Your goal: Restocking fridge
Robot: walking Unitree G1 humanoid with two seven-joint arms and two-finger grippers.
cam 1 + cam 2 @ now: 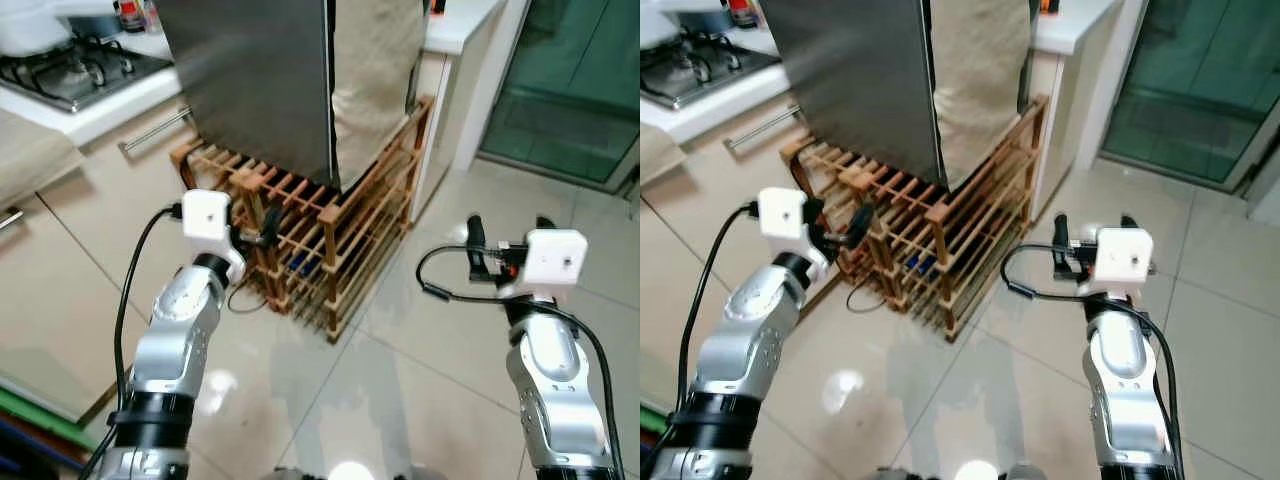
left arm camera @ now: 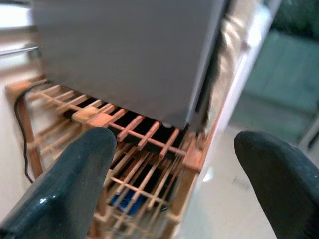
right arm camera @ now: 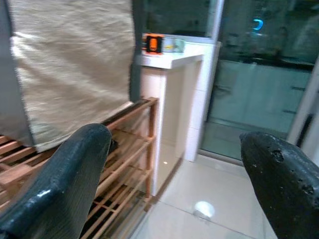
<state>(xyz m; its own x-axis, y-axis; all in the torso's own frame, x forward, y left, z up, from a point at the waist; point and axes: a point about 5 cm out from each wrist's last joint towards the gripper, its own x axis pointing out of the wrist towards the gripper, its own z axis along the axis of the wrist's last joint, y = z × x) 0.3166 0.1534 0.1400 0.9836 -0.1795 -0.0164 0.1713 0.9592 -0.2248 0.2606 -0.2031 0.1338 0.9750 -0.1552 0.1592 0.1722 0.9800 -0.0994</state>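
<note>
A grey steel fridge stands shut on a low wooden slatted rack, with a beige cloth hanging down its side. My left gripper is raised just in front of the rack's near corner, below the fridge's bottom edge. It is open and empty, its fingers spread wide. My right gripper hovers over the tiled floor to the right of the rack. It is also open, with nothing between its fingers. Something blue lies low inside the rack.
A gas stove sits on the counter at far left, above cabinets with a bar handle. A white counter with an orange item stands behind the rack. A glass door is at right. Glossy tiles lie between my arms.
</note>
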